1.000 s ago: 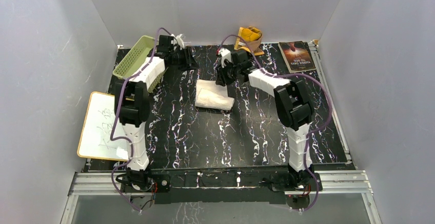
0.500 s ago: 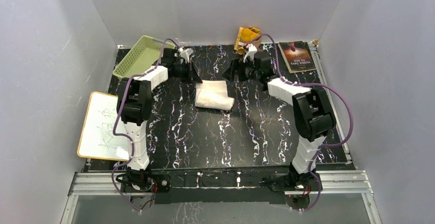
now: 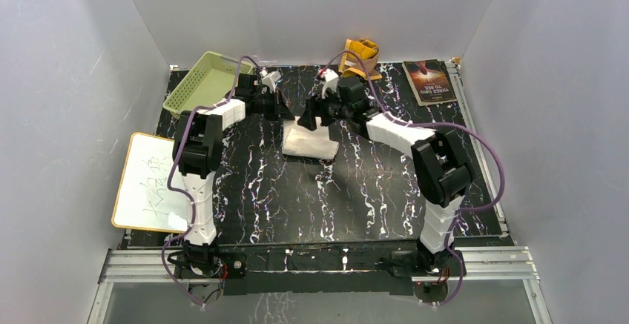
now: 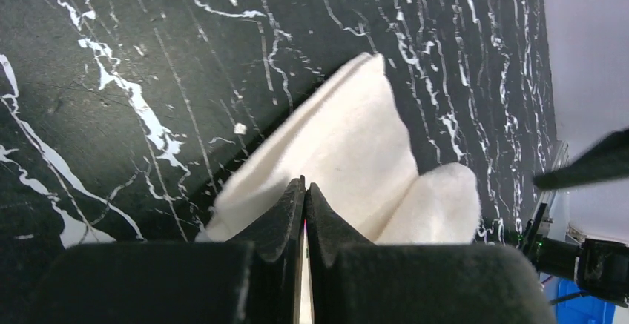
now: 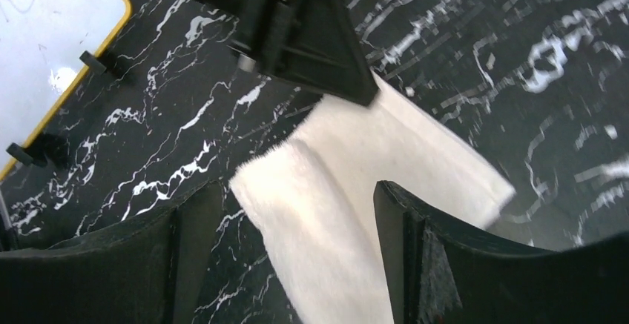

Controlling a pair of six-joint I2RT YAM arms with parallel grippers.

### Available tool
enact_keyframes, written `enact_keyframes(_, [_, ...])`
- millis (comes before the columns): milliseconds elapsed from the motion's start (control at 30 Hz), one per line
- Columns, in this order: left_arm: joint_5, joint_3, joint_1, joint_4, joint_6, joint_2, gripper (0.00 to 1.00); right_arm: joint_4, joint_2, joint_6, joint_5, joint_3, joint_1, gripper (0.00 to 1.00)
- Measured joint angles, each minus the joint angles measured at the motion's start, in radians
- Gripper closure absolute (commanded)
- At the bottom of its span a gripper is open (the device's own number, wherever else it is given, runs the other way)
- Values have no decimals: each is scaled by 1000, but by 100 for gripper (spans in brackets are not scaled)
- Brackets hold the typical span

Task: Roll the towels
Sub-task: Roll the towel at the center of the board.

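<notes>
Left gripper, pressed together, touches the cream towel's eleven-o'clock corner; right gripper, spread wide, hangs over its twelve-o'clock edge.

Soft, even light comes from above; shadows on the marbled table are faint. The cream-white towel glows nearly washed out. My right wrist view streaks with blur, my near fingers dark and unfocused.

The left gripper (jaws pressed together) sits over the cream-white towel.
</notes>
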Motion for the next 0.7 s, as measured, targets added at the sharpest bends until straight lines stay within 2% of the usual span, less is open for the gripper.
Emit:
enact_keyframes(200, [8, 13, 2, 19, -24, 86, 100, -105, 142, -138, -23, 181, 33, 30])
enact_keyframes(333, [10, 12, 1, 35, -44, 86, 100, -143, 242, -163, -23, 254, 26, 35])
enact_keyframes(467, [9, 1, 2, 53, -56, 86, 100, -178, 333, -164, -26, 313, 22, 47])
enact_keyframes(700, [-3, 0, 2, 51, -69, 86, 100, -215, 383, -167, -41, 332, 38, 52])
